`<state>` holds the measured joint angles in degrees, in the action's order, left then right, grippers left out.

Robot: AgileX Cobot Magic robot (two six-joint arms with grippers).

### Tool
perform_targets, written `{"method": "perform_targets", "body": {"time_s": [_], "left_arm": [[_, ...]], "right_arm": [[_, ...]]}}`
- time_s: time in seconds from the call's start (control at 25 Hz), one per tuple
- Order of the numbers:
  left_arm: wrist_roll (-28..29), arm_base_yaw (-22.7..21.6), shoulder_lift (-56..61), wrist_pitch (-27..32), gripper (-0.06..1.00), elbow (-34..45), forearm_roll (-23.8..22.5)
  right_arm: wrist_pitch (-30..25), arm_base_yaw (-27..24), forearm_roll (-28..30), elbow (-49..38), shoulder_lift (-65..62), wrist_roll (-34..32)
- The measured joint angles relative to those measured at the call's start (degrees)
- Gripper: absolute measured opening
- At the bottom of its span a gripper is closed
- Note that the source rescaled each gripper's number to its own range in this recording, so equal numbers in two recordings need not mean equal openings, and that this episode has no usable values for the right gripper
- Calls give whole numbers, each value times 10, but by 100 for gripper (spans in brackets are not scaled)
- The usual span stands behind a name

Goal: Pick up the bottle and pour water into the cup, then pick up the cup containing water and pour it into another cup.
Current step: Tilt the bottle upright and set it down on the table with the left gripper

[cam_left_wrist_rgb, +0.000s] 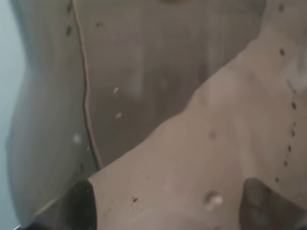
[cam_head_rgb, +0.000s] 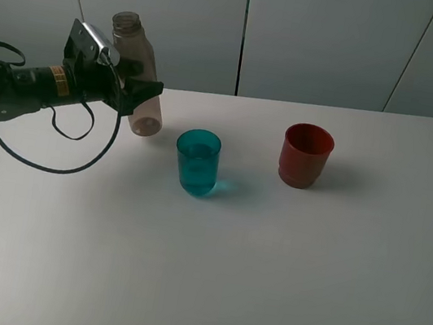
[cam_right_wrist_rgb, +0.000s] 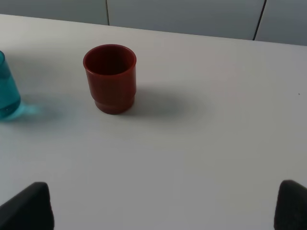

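Note:
My left gripper (cam_head_rgb: 135,90) is shut on the smoky grey-pink bottle (cam_head_rgb: 135,51) at the back left. The bottle is held tilted, its open neck up and back, its base toward the teal cup. In the left wrist view the bottle (cam_left_wrist_rgb: 192,120) fills the frame between my dark fingertips (cam_left_wrist_rgb: 72,208). The teal cup (cam_head_rgb: 197,162) stands upright right of the bottle and appears to hold some water; its edge shows in the right wrist view (cam_right_wrist_rgb: 7,91). The red cup (cam_head_rgb: 306,155) stands upright further right, also seen in the right wrist view (cam_right_wrist_rgb: 110,79). My right gripper (cam_right_wrist_rgb: 163,211) is open and empty, well short of the red cup.
The white table (cam_head_rgb: 263,285) carries only the two cups. A grey panelled wall (cam_head_rgb: 326,40) rises behind the table's back edge. The left arm's black cable (cam_head_rgb: 78,149) hangs over the table at the left.

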<state>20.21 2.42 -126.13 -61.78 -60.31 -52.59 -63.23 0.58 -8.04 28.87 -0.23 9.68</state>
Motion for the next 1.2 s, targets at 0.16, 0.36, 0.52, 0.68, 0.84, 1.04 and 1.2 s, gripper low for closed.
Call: {"method": "perform_targets", "body": {"time_s": [0.16,0.36,0.52,0.68,0.84,1.04,1.2], "left_arm": [[-2,0,-10,3,1,-4,8],[-3,0,-10,-8,1,-5,19],[-3,0,-10,-10,1,-5,22],[-3,0,-12,-10,1,-5,24],[-3,0,-25,-9,1,-6,28],[-8,0,-28,-9,1,-6,29],[-9,0,-28,-10,15,-6,29]], "right_arm": [[0,0,0,0,0,0],[0,0,0,0,0,0],[0,0,0,0,0,0],[0,0,0,0,0,0],[0,0,0,0,0,0],[0,0,0,0,0,0],[0,0,0,0,0,0]]}}
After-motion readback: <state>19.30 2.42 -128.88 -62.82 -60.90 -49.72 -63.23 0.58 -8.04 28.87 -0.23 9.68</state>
